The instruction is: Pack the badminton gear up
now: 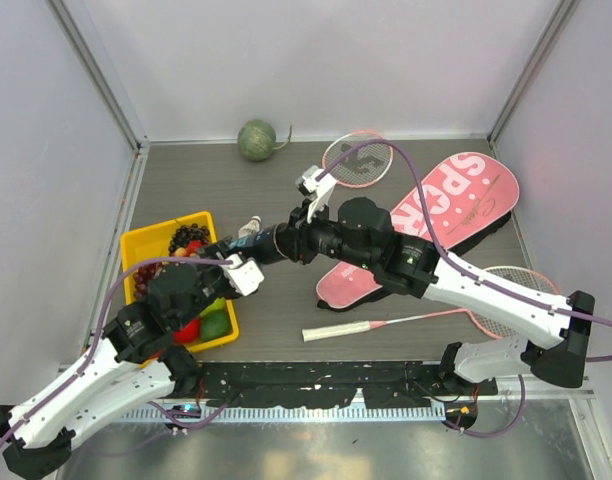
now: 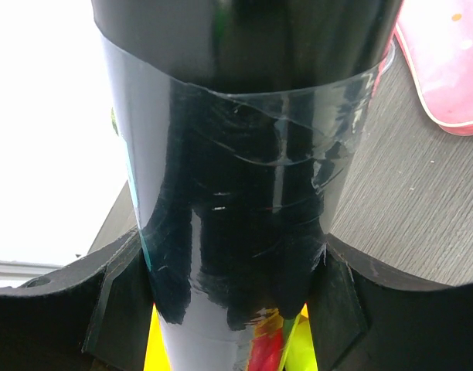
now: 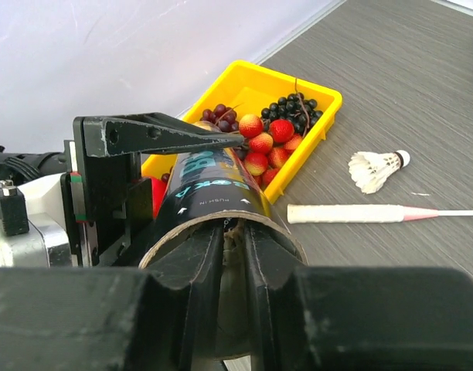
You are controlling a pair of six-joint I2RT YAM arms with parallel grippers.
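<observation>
My left gripper (image 1: 238, 268) is shut on the long black tube (image 1: 254, 243) and holds it level above the table beside the tray; the tube fills the left wrist view (image 2: 244, 154) between the jaws (image 2: 236, 297). My right gripper (image 1: 291, 240) has its fingers pushed into the tube's open mouth (image 3: 213, 185), nearly shut (image 3: 232, 226) on something whitish like shuttlecock feathers (image 3: 233, 239). One white shuttlecock (image 1: 249, 227) lies on the table (image 3: 376, 168). One pink racket (image 1: 358, 160) lies at the back; the other (image 1: 386, 323) lies in front (image 3: 345, 213). The pink SPORT bag (image 1: 456, 205) lies at the right.
A yellow tray (image 1: 146, 245) of fruit sits at the left under the left arm, also in the right wrist view (image 3: 325, 97). A green melon (image 1: 256, 140) rests by the back wall. White walls close in the table on three sides.
</observation>
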